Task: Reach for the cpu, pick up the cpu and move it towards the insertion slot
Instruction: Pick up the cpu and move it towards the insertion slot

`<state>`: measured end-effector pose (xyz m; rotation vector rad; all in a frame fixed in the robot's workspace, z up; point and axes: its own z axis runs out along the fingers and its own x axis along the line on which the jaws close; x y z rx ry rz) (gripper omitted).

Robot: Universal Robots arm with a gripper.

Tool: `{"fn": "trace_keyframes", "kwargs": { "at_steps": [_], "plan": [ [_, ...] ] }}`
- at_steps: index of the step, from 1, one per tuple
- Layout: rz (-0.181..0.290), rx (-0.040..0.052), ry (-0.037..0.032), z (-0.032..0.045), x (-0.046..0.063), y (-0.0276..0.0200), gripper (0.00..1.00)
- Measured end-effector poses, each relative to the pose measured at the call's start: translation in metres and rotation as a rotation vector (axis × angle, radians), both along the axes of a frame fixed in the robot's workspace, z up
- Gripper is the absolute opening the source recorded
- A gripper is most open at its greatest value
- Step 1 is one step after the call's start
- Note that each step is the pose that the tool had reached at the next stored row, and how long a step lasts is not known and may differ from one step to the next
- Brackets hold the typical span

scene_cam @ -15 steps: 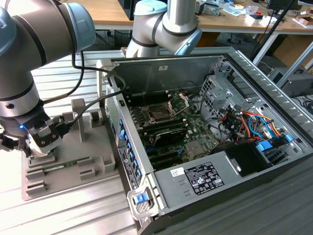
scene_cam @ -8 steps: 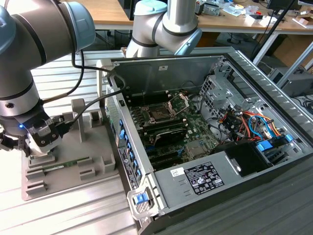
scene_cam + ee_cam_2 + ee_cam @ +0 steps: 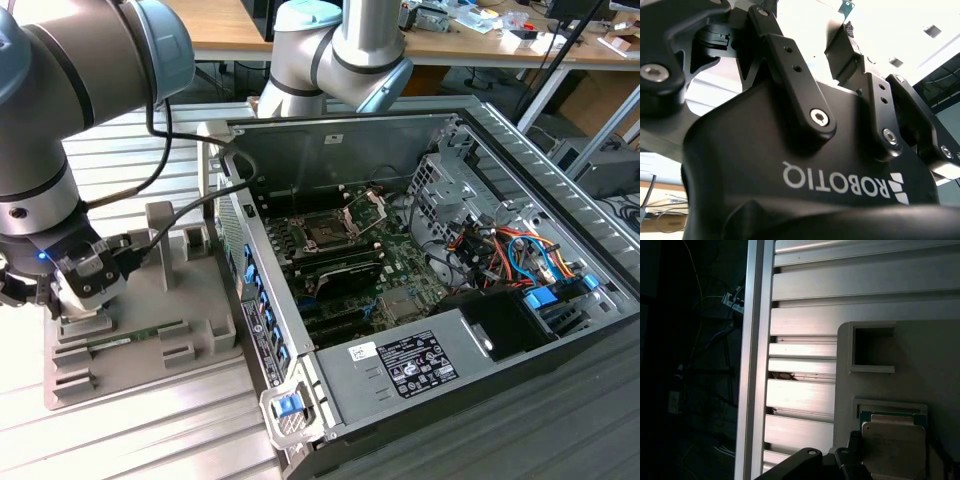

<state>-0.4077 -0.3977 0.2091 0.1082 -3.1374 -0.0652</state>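
Well, the open computer case [image 3: 340,150], bearing a white printed label [image 3: 415,362], lies beside the grey holder [image 3: 190,330], its insertion slot [image 3: 325,232] well apart from that holder. Over the holder hangs the end effector [image 3: 82,292], open or closed I cannot tell; the cpu [image 3: 895,447] lies in the holder's recess.

Wooden desks [image 3: 228,28] behind a ribbed aluminium table [image 3: 150,440]
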Motion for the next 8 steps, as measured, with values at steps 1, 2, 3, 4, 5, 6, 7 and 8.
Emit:
{"fn": "trace_keyframes", "kwargs": {
  "at_steps": [1, 2, 3, 4, 5, 6, 7, 8],
  "plan": [
    [0.0, -0.0001, 0.0001, 0.0006, 0.0, 0.0, 0.55],
    [0.0, -0.0001, 0.0, 0.0009, 0.0, 0.0, 0.55],
    [0.0, -0.0001, 0.0, 0.0011, 0.0, 0.0, 0.55],
    [0.0, 0.0, 0.0, 0.0014, 0.0, 0.0, 0.55],
    [0.0, 0.0, 0.0, 0.0017, 0.0, 0.0, 0.55],
    [0.0, -0.0001, 0.0001, 0.002, 0.0, 0.0, 0.55],
    [0.0, -0.0001, 0.0, 0.0023, 0.0, 0.0, 0.55],
    [0.0, 0.0, 0.0, 0.0025, 0.0, 0.0, 0.55]
  ]
}}
